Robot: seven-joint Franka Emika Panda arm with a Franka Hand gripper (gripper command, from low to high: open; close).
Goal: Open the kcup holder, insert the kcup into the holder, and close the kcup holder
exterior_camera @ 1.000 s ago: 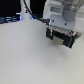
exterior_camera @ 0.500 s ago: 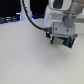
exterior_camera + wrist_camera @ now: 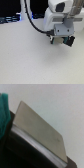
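Observation:
In the exterior view my gripper [image 3: 62,38] hangs low over the white table at the upper right, under the white arm. A small green patch [image 3: 64,40] shows on its dark fingers; it looks like a finger pad, but the picture is too blurred to be sure. In the wrist view a black body with a flat grey panel [image 3: 40,130] fills the lower part, likely part of the gripper itself, very close to the camera. A green edge [image 3: 3,111] shows beside it. How the fingers stand is unclear in both views.
A black cable [image 3: 33,23] loops from the arm down toward the gripper. Dark equipment [image 3: 10,20] lines the back edge at the exterior view's left. The white table [image 3: 30,60] spreads out in front of the arm.
The arm and gripper have shifted slightly toward the exterior view's right; otherwise the scene looks the same.

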